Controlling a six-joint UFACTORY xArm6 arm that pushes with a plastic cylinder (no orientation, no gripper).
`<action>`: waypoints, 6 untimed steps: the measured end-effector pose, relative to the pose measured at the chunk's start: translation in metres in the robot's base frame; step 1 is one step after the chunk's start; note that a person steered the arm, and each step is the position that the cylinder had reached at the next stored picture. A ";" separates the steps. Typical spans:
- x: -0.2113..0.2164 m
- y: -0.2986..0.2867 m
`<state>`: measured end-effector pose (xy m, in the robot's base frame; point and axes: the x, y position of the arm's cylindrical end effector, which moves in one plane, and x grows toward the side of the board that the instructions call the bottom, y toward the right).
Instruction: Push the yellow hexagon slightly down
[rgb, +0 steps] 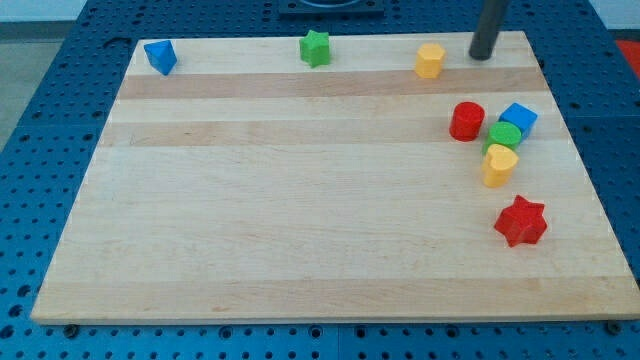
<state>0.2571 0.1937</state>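
The yellow hexagon (430, 60) stands near the top edge of the wooden board (300, 200), right of centre. My tip (481, 55) is at the end of the dark rod, just to the right of the yellow hexagon and level with it, with a small gap between them.
A green star (315, 48) and a blue block (160, 57) stand along the top edge. At the right sits a cluster: red cylinder (466, 121), blue cube (518, 119), green block (505, 136), yellow heart-like block (499, 164). A red star (521, 221) lies below them.
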 end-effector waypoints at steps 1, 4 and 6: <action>0.028 -0.046; -0.023 0.028; -0.049 -0.025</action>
